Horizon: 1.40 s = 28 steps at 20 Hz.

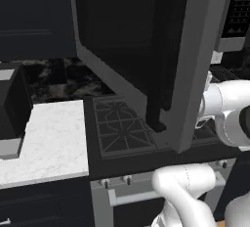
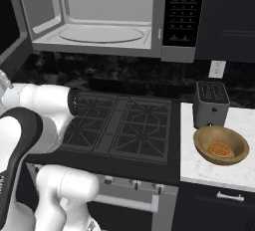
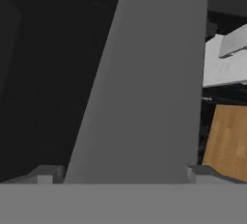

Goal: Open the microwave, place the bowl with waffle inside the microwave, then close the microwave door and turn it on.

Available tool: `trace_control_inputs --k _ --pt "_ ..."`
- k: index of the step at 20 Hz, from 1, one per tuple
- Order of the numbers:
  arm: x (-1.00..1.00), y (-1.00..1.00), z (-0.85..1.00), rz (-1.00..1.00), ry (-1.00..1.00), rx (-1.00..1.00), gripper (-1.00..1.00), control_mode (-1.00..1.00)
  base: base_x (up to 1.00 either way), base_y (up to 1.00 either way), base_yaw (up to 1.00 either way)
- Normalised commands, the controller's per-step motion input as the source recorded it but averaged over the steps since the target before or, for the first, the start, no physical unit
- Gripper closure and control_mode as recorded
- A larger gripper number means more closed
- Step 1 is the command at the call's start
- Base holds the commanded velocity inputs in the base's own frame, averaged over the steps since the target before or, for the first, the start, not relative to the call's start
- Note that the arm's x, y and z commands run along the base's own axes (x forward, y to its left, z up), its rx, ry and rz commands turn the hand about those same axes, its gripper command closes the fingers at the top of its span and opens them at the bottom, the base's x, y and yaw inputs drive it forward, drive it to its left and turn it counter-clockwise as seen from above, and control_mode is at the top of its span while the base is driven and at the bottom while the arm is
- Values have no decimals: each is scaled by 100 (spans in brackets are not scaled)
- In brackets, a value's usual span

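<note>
The microwave (image 2: 99, 11) hangs above the stove with its pale grey interior and turntable (image 2: 102, 34) exposed. Its button panel (image 2: 182, 6) is on the right. The microwave door (image 1: 146, 50) is swung out wide, with its dark handle (image 1: 163, 74) facing the left base camera. In the hand view the door's grey edge (image 3: 144, 88) rises close in front of my gripper (image 3: 123, 175), between its wide-apart tips; the jaws are open and hold nothing. The tan bowl (image 2: 234, 143) with the waffle (image 2: 220, 149) in it sits on the white counter (image 2: 209, 170) to the right of the stove.
A black gas stove (image 2: 119, 123) lies below the microwave. A grey toaster (image 2: 210, 103) stands just behind the bowl. A black boxy appliance (image 1: 12, 106) sits on the left white counter (image 1: 53, 143). My white arm (image 1: 229, 106) reaches behind the door's free edge.
</note>
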Motion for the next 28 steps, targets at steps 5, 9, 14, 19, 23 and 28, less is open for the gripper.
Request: trace_control_inputs --k 5,9,14,19,23,28 --pt "-59 100 0 25 -2 0 -100 -100 0 0 0" --pt "-44 57 27 17 -15 1 -100 -100 0 0 0" --pt "-18 -85 26 -3 -23 10 -100 -100 0 0 0" --pt "0 -100 6 -13 -18 9 -100 -100 0 0 0" --pt "15 -100 11 -28 0 -6 -100 -100 0 0 0" --pt "11 -98 -5 -29 0 -23 -100 -100 0 0 0"
